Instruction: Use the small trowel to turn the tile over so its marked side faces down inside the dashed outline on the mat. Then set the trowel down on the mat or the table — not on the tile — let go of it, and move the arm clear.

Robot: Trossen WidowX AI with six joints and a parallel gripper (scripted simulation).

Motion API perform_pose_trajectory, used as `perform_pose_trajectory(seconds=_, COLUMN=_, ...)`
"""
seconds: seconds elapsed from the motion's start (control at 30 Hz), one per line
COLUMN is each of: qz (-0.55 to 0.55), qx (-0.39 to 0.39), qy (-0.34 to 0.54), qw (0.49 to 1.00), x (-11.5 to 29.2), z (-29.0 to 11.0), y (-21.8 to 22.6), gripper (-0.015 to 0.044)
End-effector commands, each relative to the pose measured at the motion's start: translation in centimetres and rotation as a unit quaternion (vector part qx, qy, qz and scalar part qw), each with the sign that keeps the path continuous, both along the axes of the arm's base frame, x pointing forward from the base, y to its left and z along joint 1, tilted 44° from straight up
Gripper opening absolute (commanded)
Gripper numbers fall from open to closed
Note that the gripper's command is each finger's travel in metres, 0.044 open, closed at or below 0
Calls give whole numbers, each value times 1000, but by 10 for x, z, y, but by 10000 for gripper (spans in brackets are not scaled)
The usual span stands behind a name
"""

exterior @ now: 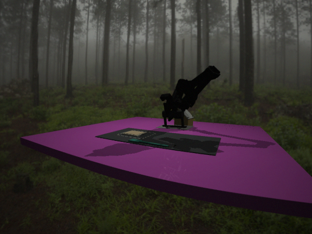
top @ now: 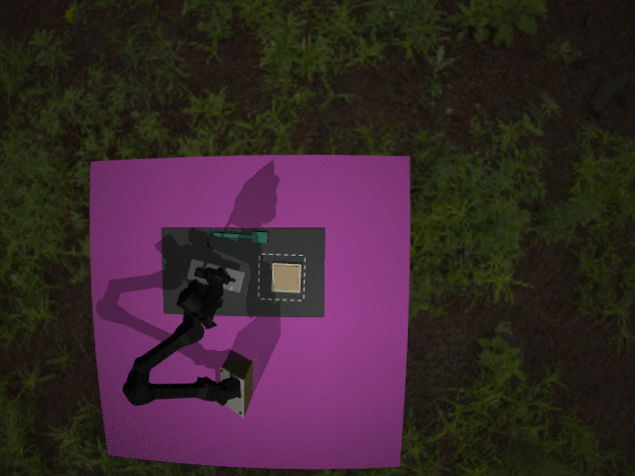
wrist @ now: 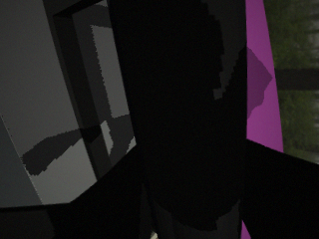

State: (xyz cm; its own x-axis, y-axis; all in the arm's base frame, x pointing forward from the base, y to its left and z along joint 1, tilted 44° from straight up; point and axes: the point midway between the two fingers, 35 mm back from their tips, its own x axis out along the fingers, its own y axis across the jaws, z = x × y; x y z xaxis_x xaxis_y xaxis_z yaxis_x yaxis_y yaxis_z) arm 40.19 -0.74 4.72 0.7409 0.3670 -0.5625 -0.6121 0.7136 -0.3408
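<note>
The tile (top: 286, 278) (exterior: 134, 132) lies flat inside the dashed outline (top: 261, 254) on the dark mat (top: 314, 240) (exterior: 209, 141); its plain beige face with a pale rim is up. My gripper (top: 216, 276) (exterior: 173, 126) is shut on the dark handle of the grey-bladed trowel (top: 237, 285) (exterior: 189, 127) (wrist: 65, 184), left of the outline in the top view. The blade is turned slightly. Whether it touches the mat is not clear. In the wrist view, dark gripper parts hide much of the trowel. The tile's underside is hidden.
A teal tool (top: 260, 236) (exterior: 148, 143) lies along the mat's far edge in the top view. The arm's base stands on a box (top: 248, 381) (exterior: 187, 122) on the magenta table (top: 366, 230) (exterior: 239, 173). Arm shadows cross the mat and table.
</note>
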Motion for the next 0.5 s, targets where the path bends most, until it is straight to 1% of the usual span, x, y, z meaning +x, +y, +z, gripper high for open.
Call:
perform_pose_trajectory(seconds=0.0, qz=-21, qx=18, qy=28, qw=999, x=10, z=5, y=5, gripper=0)
perform_pose_trajectory(seconds=0.47, qz=-77, qx=69, qy=143, qw=984, x=21, z=7, y=35, gripper=0)
